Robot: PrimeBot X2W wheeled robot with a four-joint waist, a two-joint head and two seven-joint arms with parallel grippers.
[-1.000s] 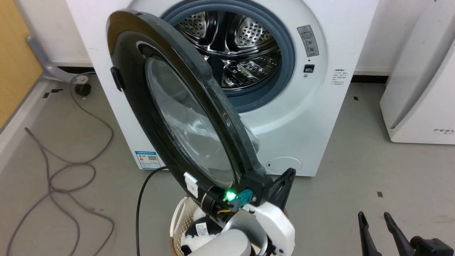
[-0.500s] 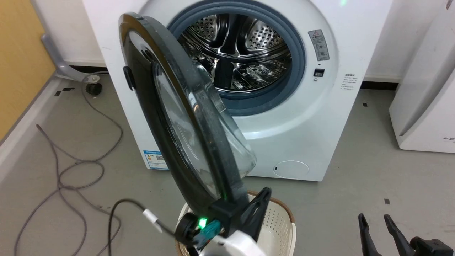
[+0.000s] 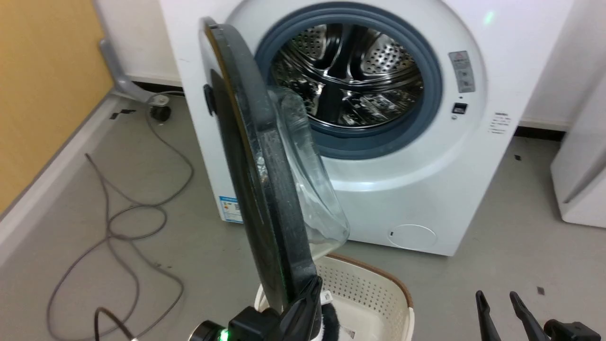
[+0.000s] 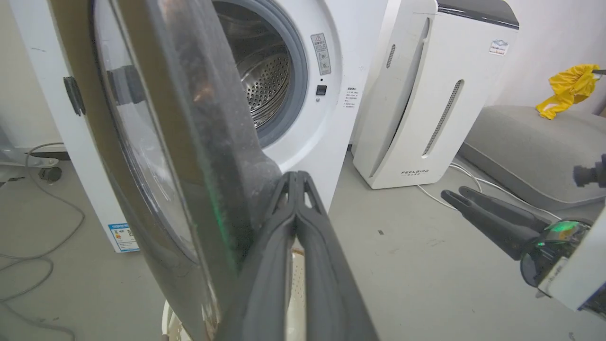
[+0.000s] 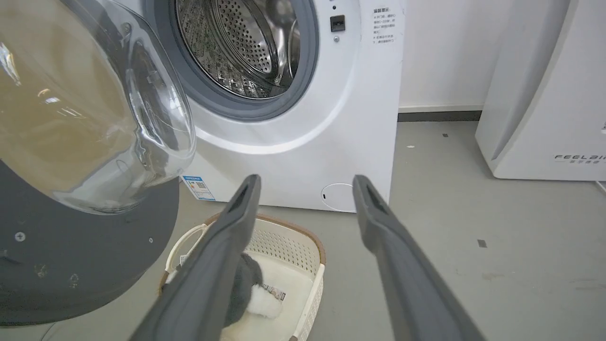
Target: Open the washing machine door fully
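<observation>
**Door Stood Out From the Machine, Its Thin Edge to the Head Camera**

In the head view, the washing machine door (image 3: pixel 258 180) stuck out from the left side of the washing machine (image 3: pixel 426 180). It was turned so that mostly its thin dark edge showed. Its glass bowl (image 3: pixel 312 199) bulged to the right. The door hid part of the shiny drum (image 3: pixel 350 71) and part of the basket (image 3: pixel 374 293) on the floor. The left gripper (image 3: pixel 310 293) sat at the foot of the door. It was cut off by the bottom edge, so its fingers were hard to tell apart. The right gripper (image 3: pixel 497 300) poked up at the lower right, well away from the door, with its body cut off too. Grey cables (image 3: pixel 118 213) lay on the floor at the left.

In the left wrist view, the left gripper's two fingers were squeezed together at the tips with nothing between them. They lay right beside the door's inner rim, but I could not tell if they pushed on it. The door looked big and blurry, with its top and bottom cut off. A tall white box (image 4: pixel 426 94) stood beside the machine.

In the right wrist view, the right gripper's fingers were spread wide and held nothing. A small round white flap (image 5: pixel 337 196) showed between them. One finger hid part of a grey and white soft thing (image 5: pixel 253 293) in the basket, and I could not tell what it was.
</observation>
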